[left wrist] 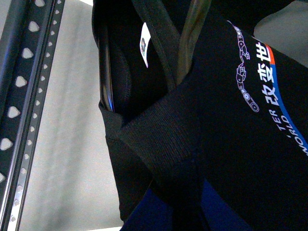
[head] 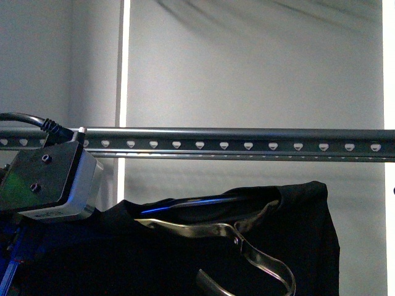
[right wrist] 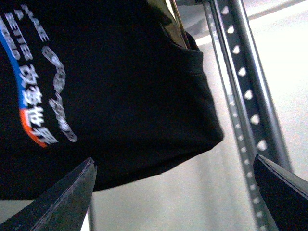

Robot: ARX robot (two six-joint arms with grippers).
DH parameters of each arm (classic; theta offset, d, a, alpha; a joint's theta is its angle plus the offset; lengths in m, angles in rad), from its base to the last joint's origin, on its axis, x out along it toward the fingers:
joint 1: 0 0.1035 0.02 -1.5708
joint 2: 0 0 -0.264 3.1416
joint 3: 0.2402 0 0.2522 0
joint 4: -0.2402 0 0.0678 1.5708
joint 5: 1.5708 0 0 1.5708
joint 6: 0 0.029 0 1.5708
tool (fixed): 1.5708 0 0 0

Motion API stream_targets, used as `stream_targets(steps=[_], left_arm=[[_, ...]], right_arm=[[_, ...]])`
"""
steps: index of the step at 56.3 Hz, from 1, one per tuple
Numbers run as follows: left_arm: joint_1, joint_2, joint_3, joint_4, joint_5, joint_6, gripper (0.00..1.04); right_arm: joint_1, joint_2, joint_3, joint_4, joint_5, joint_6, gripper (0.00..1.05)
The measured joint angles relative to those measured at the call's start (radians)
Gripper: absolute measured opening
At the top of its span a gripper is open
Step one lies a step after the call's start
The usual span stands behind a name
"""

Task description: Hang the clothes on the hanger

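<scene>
T-shirt matt black cloth; rail smooth grey metal; coat hanger glossy metal

one t-shirt, one holed rail, one silver coat hanger

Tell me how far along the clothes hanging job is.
Done: the black T-shirt is already on the silver coat hanger, which shows in its neck opening. In hand: the shirt sits just under the rail, and the right gripper is open and empty. Left: the coat hanger's hook is below the rail, so nothing hangs on it yet.
</scene>
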Motion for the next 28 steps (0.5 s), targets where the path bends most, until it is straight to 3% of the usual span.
stream_targets(steps=[3,9,28], left_arm=[[0.001,0.0,0.0,0.0,0.0,0.0,0.04],[0.0,0.0,0.0,0.0,0.0,0.0,0.04],[0.0,0.0,0.0,0.0,-0.001,0.0,0.04]], right_arm=[[0.022,0.067,0.081,-0.017,0.025,-0.145,0.97],[0.065,0.154,0.2,-0.063,0.075,-0.278,0.97],[0.201,0.306,0.348,-0.174,0.195,-0.361,0.97]])
